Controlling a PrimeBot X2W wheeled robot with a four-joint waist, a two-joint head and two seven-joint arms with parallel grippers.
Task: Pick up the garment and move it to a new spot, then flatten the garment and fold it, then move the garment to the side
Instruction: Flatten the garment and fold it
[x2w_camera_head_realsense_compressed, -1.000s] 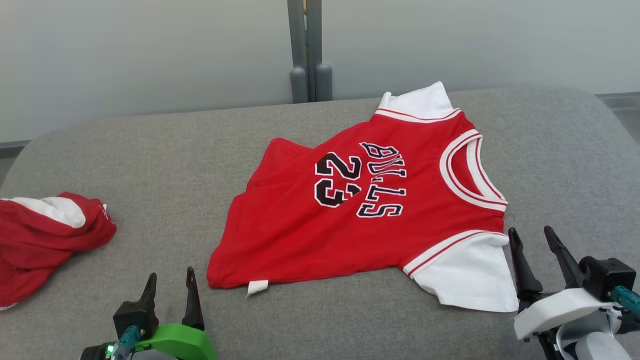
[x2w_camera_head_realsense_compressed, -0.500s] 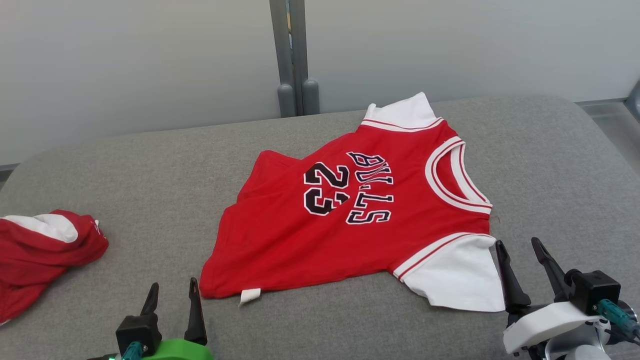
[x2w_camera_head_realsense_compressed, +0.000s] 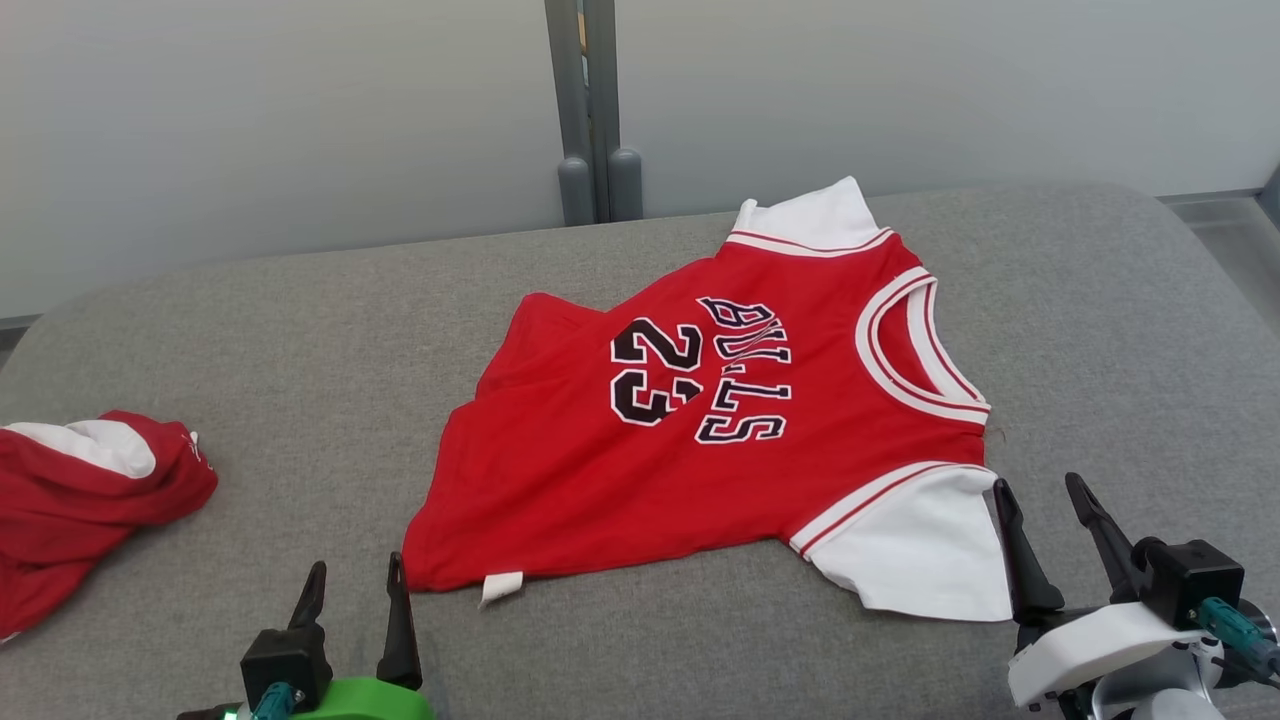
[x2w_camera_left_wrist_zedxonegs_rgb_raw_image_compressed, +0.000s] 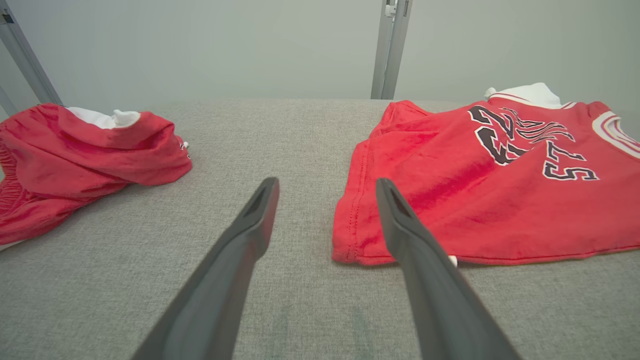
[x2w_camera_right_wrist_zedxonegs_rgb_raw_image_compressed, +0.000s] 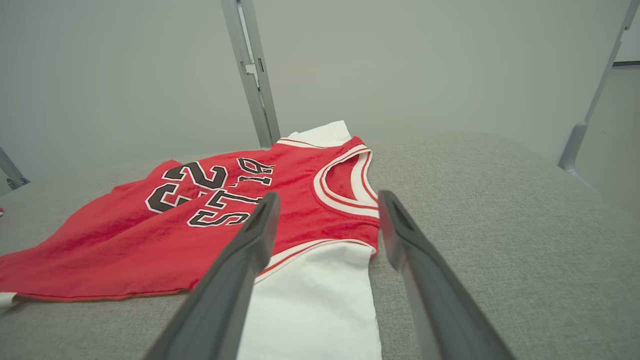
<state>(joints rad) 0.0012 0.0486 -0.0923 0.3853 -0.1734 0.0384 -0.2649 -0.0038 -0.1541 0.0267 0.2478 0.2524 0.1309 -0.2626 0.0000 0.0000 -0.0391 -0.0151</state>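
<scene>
The garment (x2w_camera_head_realsense_compressed: 640, 480) is a red jersey with white sleeves and black "23" lettering, lying spread on the grey padded table (x2w_camera_head_realsense_compressed: 300, 330), collar toward the right. My left gripper (x2w_camera_head_realsense_compressed: 357, 585) stands open just below the jersey's lower left hem corner, empty. In the left wrist view the garment (x2w_camera_left_wrist_zedxonegs_rgb_raw_image_compressed: 475, 200) lies ahead and right of the left gripper (x2w_camera_left_wrist_zedxonegs_rgb_raw_image_compressed: 325, 187). My right gripper (x2w_camera_head_realsense_compressed: 1040, 488) is open and empty beside the near white sleeve. In the right wrist view the right gripper (x2w_camera_right_wrist_zedxonegs_rgb_raw_image_compressed: 325, 200) points over the sleeve edge of the garment (x2w_camera_right_wrist_zedxonegs_rgb_raw_image_compressed: 150, 240).
A second red and white cloth (x2w_camera_head_realsense_compressed: 70, 510) lies bunched at the table's left edge, also seen as a bunched cloth (x2w_camera_left_wrist_zedxonegs_rgb_raw_image_compressed: 75, 155) in the left wrist view. A grey post (x2w_camera_head_realsense_compressed: 590, 110) stands behind the table against a pale wall.
The head camera shifted slightly, so the whole scene moved in the picture. Both grippers stay open near the jersey's lower corners; the left one sits a little closer to the hem.
</scene>
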